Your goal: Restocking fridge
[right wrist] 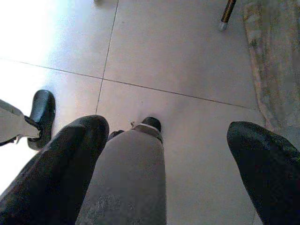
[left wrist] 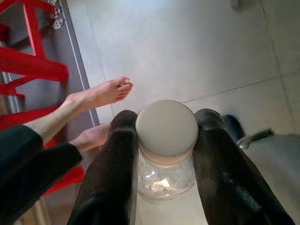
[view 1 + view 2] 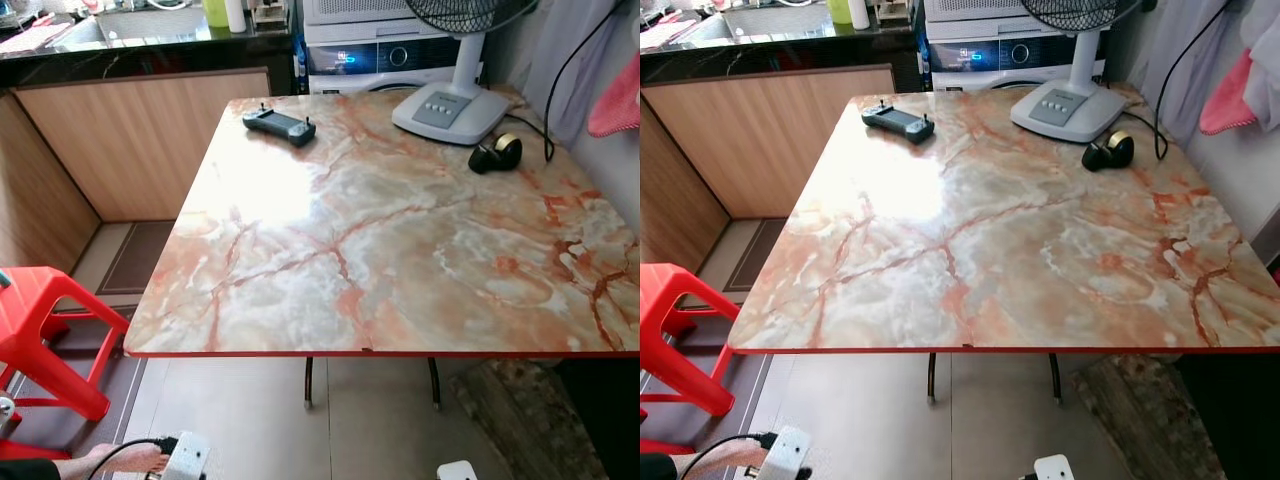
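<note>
While the head views look down on a marble-patterned table [image 3: 400, 250], the left wrist view shows the left gripper [image 2: 166, 154] pinching a clear jar [image 2: 164, 176] just under its white lid [image 2: 167, 130], one black finger [image 2: 115, 173] pressed to each side. The jar hangs above a pale tiled floor [image 2: 187, 51], with a person's bare feet [image 2: 105, 93] and a red stool [image 2: 33, 56] close by. The right gripper [image 1: 173, 154] hangs over the same floor with its fingers [image 1: 70, 159] spread wide and nothing between them; the robot's grey leg [image 1: 126, 183] shows between them, farther down. A table leg [image 1: 227, 14] and the edge of a mat [image 1: 276, 61] lie beyond.

On the table, a dark controller [image 3: 279, 125] lies at the far left, a fan base [image 3: 450, 108] stands at the far right, and a black tape dispenser [image 3: 496, 152] sits just beside the base, with a black cable [image 3: 540, 130] running past it. Behind the table stand a wooden counter [image 3: 140, 140] and a white appliance [image 3: 390, 55]. A pink cloth [image 3: 618, 100] hangs at the right edge. A person's foot behind a cable appears at the lower left.
</note>
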`<state>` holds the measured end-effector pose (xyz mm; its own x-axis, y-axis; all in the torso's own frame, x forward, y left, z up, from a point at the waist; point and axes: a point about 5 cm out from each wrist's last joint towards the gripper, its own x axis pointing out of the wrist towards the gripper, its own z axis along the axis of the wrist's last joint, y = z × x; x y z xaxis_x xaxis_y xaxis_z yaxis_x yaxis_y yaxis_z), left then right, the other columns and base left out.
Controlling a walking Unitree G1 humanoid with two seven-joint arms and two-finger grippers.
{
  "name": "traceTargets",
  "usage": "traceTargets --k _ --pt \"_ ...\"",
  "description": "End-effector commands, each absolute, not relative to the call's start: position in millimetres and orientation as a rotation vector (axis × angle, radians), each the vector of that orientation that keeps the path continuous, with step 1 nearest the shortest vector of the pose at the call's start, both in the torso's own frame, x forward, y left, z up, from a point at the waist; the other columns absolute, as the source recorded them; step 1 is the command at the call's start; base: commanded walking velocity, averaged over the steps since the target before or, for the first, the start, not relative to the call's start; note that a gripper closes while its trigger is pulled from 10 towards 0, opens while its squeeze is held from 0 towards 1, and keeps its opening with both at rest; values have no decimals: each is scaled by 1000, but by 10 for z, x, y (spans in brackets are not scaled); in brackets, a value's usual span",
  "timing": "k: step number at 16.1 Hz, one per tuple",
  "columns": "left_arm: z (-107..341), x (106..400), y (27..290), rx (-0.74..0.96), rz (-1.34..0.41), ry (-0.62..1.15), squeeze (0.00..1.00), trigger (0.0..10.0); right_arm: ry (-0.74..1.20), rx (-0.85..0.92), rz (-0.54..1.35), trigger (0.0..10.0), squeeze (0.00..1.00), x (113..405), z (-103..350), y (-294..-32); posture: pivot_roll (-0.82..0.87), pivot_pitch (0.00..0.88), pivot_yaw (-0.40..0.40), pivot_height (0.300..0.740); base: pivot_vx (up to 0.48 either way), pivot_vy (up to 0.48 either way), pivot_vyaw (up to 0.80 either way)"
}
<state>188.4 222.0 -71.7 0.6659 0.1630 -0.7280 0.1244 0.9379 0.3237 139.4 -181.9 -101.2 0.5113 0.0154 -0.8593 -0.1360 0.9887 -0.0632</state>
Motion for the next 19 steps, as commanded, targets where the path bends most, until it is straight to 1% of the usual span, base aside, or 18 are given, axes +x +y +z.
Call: traceTargets --k 1,3,4,6,7,10,11,13,14,17,19 --pt "-716 1875 2269 322 95 854 0 10000 1045 -105 72 10000 0 1335 -1034 -1808 -17 12 64 740 0 0 0" --pt "-710 1886 2278 299 128 850 0 10000 1045 -77 43 10000 0 1324 -1038 -1810 -17 8 64 740 0 0 0" --pt "-709 1886 2277 289 141 846 0 10000 1016 102 -100 10000 0 1291 -1045 -1805 -19 0 67 740 0 0 0" --pt "-715 1873 2279 288 146 846 0 10000 969 203 -162 10000 0 1292 -1034 -1801 -20 0 68 740 0 0 0" --pt "-735 1815 2310 293 154 858 0 10000 911 139 -95 10000 0 1353 -994 -1801 -27 0 64 740 0 0 0" --pt "-746 1780 2329 298 157 864 0 10000 857 112 -108 10000 0 1386 -961 -1821 -23 0 63 740 0 0 0" --pt "-745 1779 2330 298 158 861 0 10000 781 118 -109 10000 0 1577 -870 -1891 -16 0 61 740 0 0 0" --pt "-744 1779 2330 302 155 857 0 10000 527 118 -93 10000 0 2219 -459 -2100 -17 0 60 740 0 0 0" --pt "-744 1781 2327 304 155 856 0 10000 480 124 -86 10000 0 2306 -387 -2103 -18 13 59 740 0 0 0" --pt "-740 1799 2303 308 150 849 0 10000 418 138 -81 10000 0 2416 -289 -2106 -18 23 57 740 0 0 0" --pt "-748 1797 2269 306 142 846 0 10000 483 59 -46 10000 0 2337 -364 -2119 -11 31 51 740 0 0 0"
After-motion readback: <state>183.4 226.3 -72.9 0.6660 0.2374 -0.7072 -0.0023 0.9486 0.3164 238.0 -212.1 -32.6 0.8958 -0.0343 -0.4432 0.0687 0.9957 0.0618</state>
